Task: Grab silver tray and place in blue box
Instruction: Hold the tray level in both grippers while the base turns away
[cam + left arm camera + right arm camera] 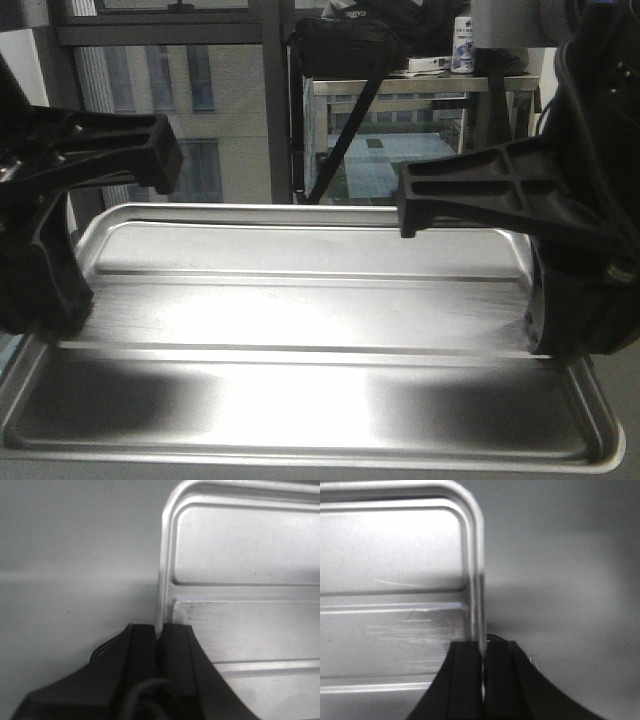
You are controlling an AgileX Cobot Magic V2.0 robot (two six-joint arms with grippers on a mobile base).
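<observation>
Silver tray (300,330) fills the lower two thirds of the front view, lying flat and lengthwise across the frame. Its two long ridges run left to right, and a bright glare sits on the centre panel. The left hand (159,637) is clamped on the rim of the tray's short end at the left of the frame. In the left wrist view its two black fingers (142,647) are pressed together, with only the thin metal edge between them. The right hand (484,652) grips the opposite short end the same way, pinching the raised rim at the bottom centre of the right wrist view.

Both wrist views show a plain grey surface (65,555) beside the silver tray. Whether the tray rests on it or hangs above it cannot be told.

Behind the tray, at the upper left, is a window (150,80). At the upper right, a worktop (430,85) carries a black bag (345,45) and a white bottle (462,45).
</observation>
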